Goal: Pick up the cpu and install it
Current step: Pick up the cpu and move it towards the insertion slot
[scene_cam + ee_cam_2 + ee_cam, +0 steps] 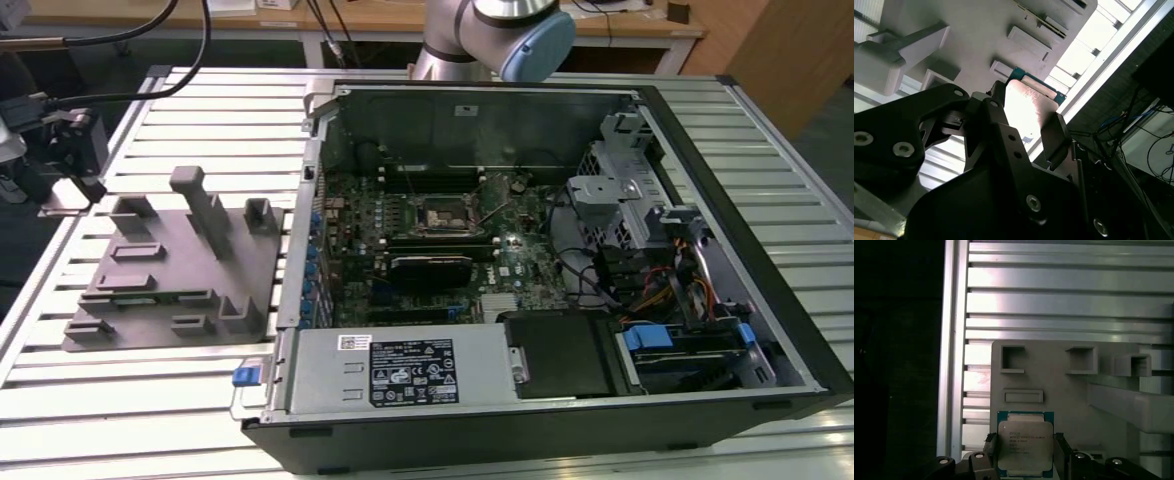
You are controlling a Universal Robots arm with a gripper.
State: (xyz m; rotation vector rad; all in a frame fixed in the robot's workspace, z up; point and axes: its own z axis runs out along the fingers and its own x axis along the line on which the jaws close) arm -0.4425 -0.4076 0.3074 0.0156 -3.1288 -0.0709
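The cpu [1025, 447], a small square chip with a pale silver top and a green rim, is pinched in my pincer [1025, 440]. One black finger [1060, 447] presses against each of two opposite edges. In the first wrist view the chip shows against one corner of the grey fixture [1054, 385], a moulded block with rectangular pockets and raised posts. The chip does not touch that block.

The fixture lies on a table of silver aluminium slats [174, 110]. In the exterior view the fixture is toward the exterior view's left. Just beside it, on the exterior view's right, an open black computer case [747, 200] lies on its side. Inside the case is a green motherboard [400, 220] with a square black-framed socket [445, 213] near its middle. A metal power supply box [400, 370] sits at the near edge of the case, and coloured wiring [654, 295] runs along the exterior view's right side of it.

A grey and blue joint of my arm [507, 35] rises behind the case. Wooden desks [400, 20] stand beyond the table. In the second wrist view a dark floor [1109, 100] with loose cables [1154, 145] lies past the table's edge.
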